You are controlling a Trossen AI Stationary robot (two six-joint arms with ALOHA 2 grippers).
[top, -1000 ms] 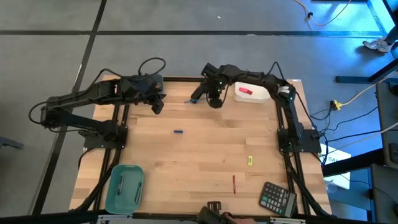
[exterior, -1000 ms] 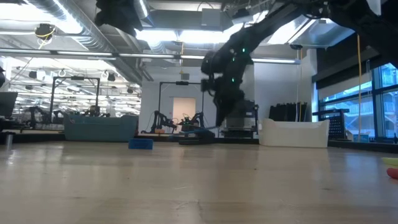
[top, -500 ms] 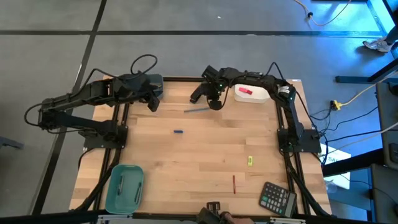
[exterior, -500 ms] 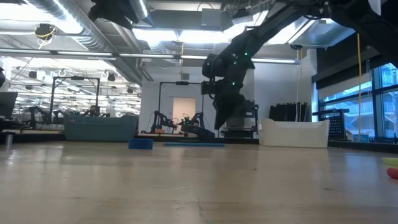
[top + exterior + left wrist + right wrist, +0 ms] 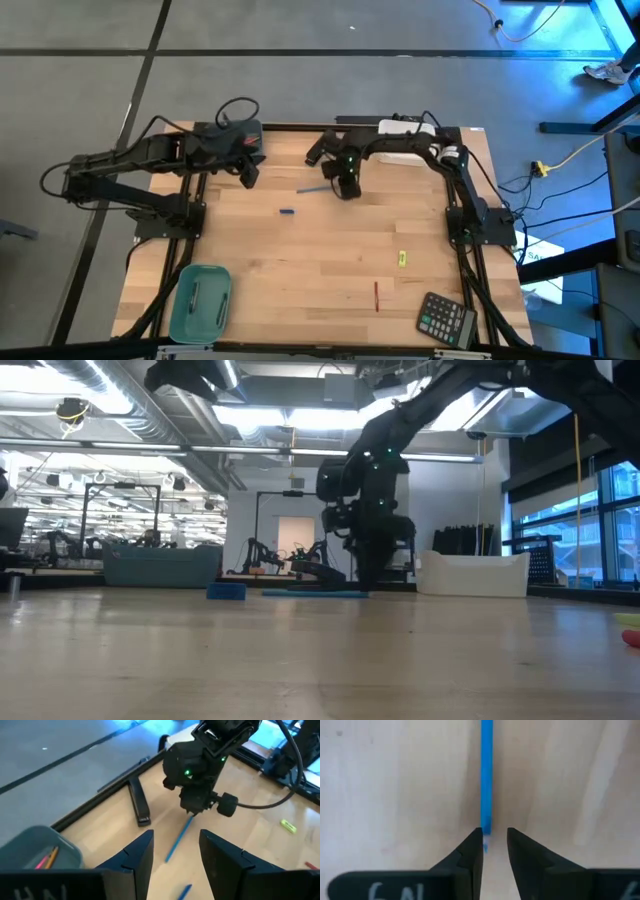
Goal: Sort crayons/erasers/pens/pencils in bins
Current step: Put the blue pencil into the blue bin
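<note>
1. The right gripper (image 5: 345,189) sits low over the far middle of the table (image 5: 330,250), fingers parted a little, straddling the near end of the blue pencil (image 5: 486,775) without clamping it.
2. The blue pencil lies flat on the wood, free of the fingertips (image 5: 472,840).
3. The left gripper (image 5: 248,176) hangs over the far left of the table, jaws apart and holding nothing.
4. A blue-grey bin (image 5: 30,850) in the left wrist view holds 2 pencils, 1 pink-red and 1 orange.
5. The white bin (image 5: 400,128) stands at the far right edge, partly hidden by the right arm.
6. The teal bin (image 5: 200,300) sits at the near left.
7. A thin dark red pen (image 5: 376,295) lies near the calculator (image 5: 445,320).
</note>
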